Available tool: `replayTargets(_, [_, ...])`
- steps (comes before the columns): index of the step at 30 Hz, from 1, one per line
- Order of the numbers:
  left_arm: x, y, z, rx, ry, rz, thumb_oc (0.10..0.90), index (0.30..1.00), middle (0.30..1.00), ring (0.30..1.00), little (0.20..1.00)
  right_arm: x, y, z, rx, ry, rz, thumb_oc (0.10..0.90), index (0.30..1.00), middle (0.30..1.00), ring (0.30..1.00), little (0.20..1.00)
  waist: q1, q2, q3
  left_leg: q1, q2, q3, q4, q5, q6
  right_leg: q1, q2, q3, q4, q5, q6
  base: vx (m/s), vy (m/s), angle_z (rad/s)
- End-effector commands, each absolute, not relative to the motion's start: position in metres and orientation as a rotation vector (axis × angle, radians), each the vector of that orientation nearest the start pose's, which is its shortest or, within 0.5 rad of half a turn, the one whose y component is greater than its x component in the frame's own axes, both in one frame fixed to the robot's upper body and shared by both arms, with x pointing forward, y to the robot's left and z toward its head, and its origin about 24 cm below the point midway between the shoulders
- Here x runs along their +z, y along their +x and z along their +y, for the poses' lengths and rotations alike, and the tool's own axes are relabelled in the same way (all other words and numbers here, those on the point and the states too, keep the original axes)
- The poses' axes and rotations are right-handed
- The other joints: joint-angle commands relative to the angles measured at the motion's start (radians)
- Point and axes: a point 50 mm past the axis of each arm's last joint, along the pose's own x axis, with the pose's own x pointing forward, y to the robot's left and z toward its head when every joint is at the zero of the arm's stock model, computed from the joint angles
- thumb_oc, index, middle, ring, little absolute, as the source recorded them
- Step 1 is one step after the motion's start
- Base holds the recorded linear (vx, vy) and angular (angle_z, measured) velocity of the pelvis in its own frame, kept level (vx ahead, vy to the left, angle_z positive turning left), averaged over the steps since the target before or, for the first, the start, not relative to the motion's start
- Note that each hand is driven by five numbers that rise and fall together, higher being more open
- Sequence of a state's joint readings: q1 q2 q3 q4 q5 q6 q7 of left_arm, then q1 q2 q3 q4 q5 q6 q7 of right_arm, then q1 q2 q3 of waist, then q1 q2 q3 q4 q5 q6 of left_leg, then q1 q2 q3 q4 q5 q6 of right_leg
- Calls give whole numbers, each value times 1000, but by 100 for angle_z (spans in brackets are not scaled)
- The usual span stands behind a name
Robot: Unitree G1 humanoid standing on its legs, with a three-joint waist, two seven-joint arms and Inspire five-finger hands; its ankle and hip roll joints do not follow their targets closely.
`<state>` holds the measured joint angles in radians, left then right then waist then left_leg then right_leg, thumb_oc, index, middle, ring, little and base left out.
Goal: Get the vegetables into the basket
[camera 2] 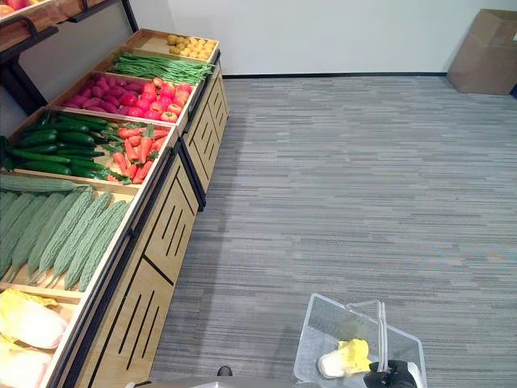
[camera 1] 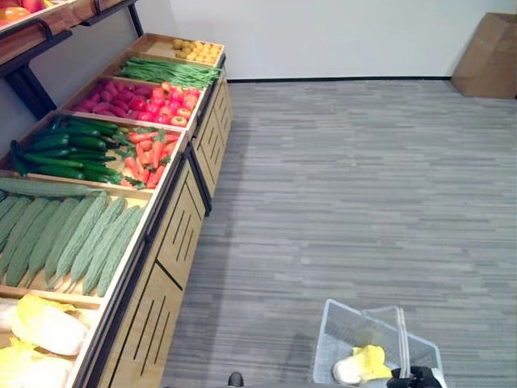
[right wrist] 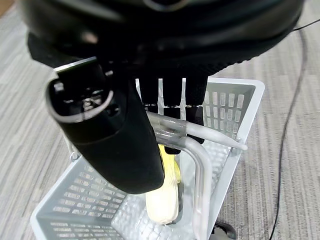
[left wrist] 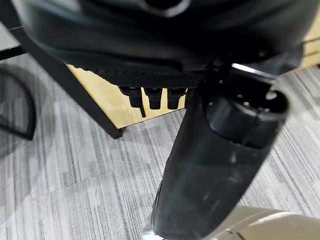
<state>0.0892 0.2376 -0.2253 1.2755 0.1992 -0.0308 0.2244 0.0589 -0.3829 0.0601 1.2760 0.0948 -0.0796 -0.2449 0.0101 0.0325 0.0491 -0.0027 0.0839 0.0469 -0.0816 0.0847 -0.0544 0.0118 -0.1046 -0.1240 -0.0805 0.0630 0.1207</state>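
Observation:
A clear plastic basket (camera 1: 343, 319) hangs low at my right side over the grey floor, with one yellow-white cabbage (camera 1: 362, 364) lying in it. My right hand (right wrist: 170, 97) has its fingers curled round the basket's handle (right wrist: 200, 165), above that cabbage (right wrist: 165, 207). My left hand (left wrist: 150, 95) hangs relaxed beside the stand and holds nothing. On the wooden stand to my left lie more cabbages (camera 1: 40, 327), bitter gourds (camera 1: 73, 238), cucumbers (camera 1: 65, 149), carrots (camera 1: 147, 155), tomatoes (camera 1: 166, 101) and green beans (camera 1: 170, 73).
The stand's slatted wooden front (camera 1: 182, 234) runs along the left. A dark upper shelf (camera 1: 32, 36) overhangs its far end. A cardboard box (camera 1: 487, 55) stands by the wall at the far right. Grey carpet (camera 1: 347, 186) stretches between them.

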Motion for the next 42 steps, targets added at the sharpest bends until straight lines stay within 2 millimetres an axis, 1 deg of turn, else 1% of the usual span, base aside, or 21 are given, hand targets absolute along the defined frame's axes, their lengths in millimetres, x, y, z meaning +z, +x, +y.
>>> replayTargets(1, [-157, 73, 260, 64, 742, 1224, 900, 1000, 1000, 1000, 1000, -127, 97, -319, -508, -472, 1071, 400, 300, 300, 300, 300, 17, -40, 67, -13, 37, -75, -6, -10, -34, -39, -12, -42, 122, -75, 3, -22, -119, 27])
replayTargets(6, [-156, 80, 259, 86, 725, 1212, 900, 1000, 1000, 1000, 1000, -126, 104, -317, -468, -504, 1064, 400, 300, 300, 300, 300, 22, -28, 92, -46, 61, -109, -6, 22, -48, -68, 11, -65, 156, -101, -20, -30, -138, 16])
replayTargets(9, [-155, 81, 261, 161, 655, 1217, 900, 1000, 1000, 1000, 1000, -125, 111, -315, -451, -510, 1035, 400, 300, 300, 300, 300, 29, -25, 110, -70, 70, -131, 14, 38, -57, -67, 25, -81, 152, -104, -35, 14, -155, 31])
replayTargets(11, [-156, 79, 262, 171, 646, 1229, 900, 1000, 1000, 1000, 1000, -123, 117, -314, -432, -521, 1013, 400, 300, 300, 300, 300, 30, -28, 119, -94, 70, -136, 66, 30, -60, -61, 28, -87, 147, -106, -43, 39, -145, 21])
replayTargets(13, [-157, 75, 260, 163, 646, 1241, 900, 1000, 1000, 1000, 1000, -118, 128, -314, -406, -541, 968, 400, 300, 300, 300, 300, 42, -35, 135, -127, 45, -157, 156, 3, -60, -46, 26, -85, 139, -107, -51, 46, -93, 14])
replayTargets(17, [-158, 73, 258, 152, 645, 1244, 900, 1000, 1000, 1000, 1000, -112, 138, -317, -406, -551, 928, 400, 300, 300, 300, 300, 56, -31, 139, -154, 11, -191, 113, 22, -47, -27, 25, -86, 117, -109, -44, 92, 1, -1])
replayTargets(18, [-159, 74, 255, 136, 656, 1243, 900, 1000, 1000, 1000, 1000, -112, 141, -316, -406, -552, 916, 400, 300, 300, 300, 300, 59, -28, 130, -196, 13, -168, 69, 69, -48, -14, 23, -99, 109, -115, -38, 176, 75, 16])
replayTargets(20, [-159, 74, 253, 122, 660, 1238, 900, 1000, 1000, 1000, 1000, -111, 142, -316, -406, -550, 911, 400, 300, 300, 300, 300, 64, -29, 127, -224, 8, -159, 58, 83, -47, -7, 20, -98, 110, -124, -35, 140, 62, 29])
replayTargets(21, [-160, 74, 252, 116, 662, 1236, 900, 1000, 1000, 1000, 1000, -110, 144, -315, -401, -553, 907, 400, 300, 300, 300, 300, 71, -30, 126, -240, 0, -154, 50, 89, -47, 4, 21, -91, 108, -130, -34, 211, 84, 33])
replayTargets(23, [-160, 71, 253, 109, 671, 1242, 900, 1000, 1000, 1000, 1000, -109, 157, -305, -354, -561, 866, 400, 300, 300, 300, 300, 101, -39, 123, -263, -14, -182, 44, 106, -50, 41, 31, -38, 107, -147, -30, 297, 143, 11])
replayTargets(26, [-161, 62, 256, 112, 675, 1269, 900, 1000, 1000, 1000, 1000, -111, 159, -299, -323, -554, 861, 400, 300, 300, 300, 300, 116, -51, 104, -238, -21, -195, 49, 83, -35, 65, 21, -7, 106, -157, -19, 208, 158, -88])
replayTargets(27, [-160, 62, 258, 96, 693, 1270, 900, 1000, 1000, 1000, 1000, -113, 157, -295, -313, -540, 867, 400, 300, 300, 300, 300, 117, -63, 92, -234, -32, -181, 63, 69, -20, 77, -4, -2, 108, -154, -4, 145, 151, -103])
replayTargets(29, [-160, 61, 260, 88, 706, 1275, 900, 1000, 1000, 1000, 1000, -113, 158, -292, -307, -533, 861, 400, 300, 300, 300, 300, 119, -72, 87, -231, -42, -170, 73, 54, -6, 78, -19, 8, 115, -151, 5, 173, 213, -23])
replayTargets(31, [-159, 60, 263, 73, 733, 1276, 900, 1000, 1000, 1000, 1000, -115, 159, -287, -295, -520, 857, 400, 300, 300, 300, 300, 121, -86, 77, -233, -61, -140, 114, 20, 14, 71, -50, 26, 132, -135, 26, 195, 291, 7])
replayTargets(32, [-158, 60, 266, 65, 751, 1276, 900, 1000, 1000, 1000, 1000, -117, 158, -284, -294, -501, 865, 400, 300, 300, 300, 300, 121, -97, 70, -225, -75, -125, 123, 0, 28, 59, -71, 40, 140, -94, 40, 148, 227, -20])
replayTargets(33, [-158, 60, 266, 65, 751, 1276, 900, 1000, 1000, 1000, 1000, -117, 158, -284, -294, -501, 865, 400, 300, 300, 300, 300, 122, -98, 70, -225, -75, -124, 123, 0, 28, 58, -71, 41, 140, -93, 41, 157, 279, -37])
replayTargets(34, [-156, 64, 269, 81, 750, 1263, 900, 1000, 1000, 1000, 1000, -117, 160, -281, -290, -489, 860, 400, 300, 300, 300, 300, 123, -107, 68, -220, -89, -113, 129, -16, 40, 44, -91, 50, 149, -42, 55, 69, 144, -35])
replayTargets(35, [-156, 64, 269, 81, 750, 1263, 900, 1000, 1000, 1000, 1000, -117, 160, -281, -290, -489, 860, 400, 300, 300, 300, 300, 124, -107, 68, -220, -89, -112, 129, -17, 40, 44, -91, 51, 149, -42, 56, 99, 215, -29])
replayTargets(40, [-152, 72, 276, 96, 769, 1243, 900, 1000, 1000, 1000, 1000, -117, 165, -277, -298, -462, 852, 400, 300, 300, 300, 300, 122, -119, 72, -215, -127, -102, 151, -53, 67, 10, -131, 67, 180, 67, 79, 65, 159, -14])
replayTargets(41, [-152, 72, 276, 96, 769, 1242, 900, 1000, 1000, 1000, 1000, -117, 165, -277, -298, -462, 852, 400, 300, 300, 300, 300, 122, -119, 72, -215, -127, -102, 152, -54, 67, 10, -131, 68, 180, 68, 79, 83, 175, -2])
replayTargets(42, [-152, 72, 278, 87, 781, 1245, 900, 1000, 1000, 1000, 1000, -117, 167, -275, -296, -456, 849, 400, 300, 300, 300, 300, 120, -122, 72, -208, -141, -104, 157, -67, 76, 6, -143, 72, 196, 101, 83, 81, 172, 5])
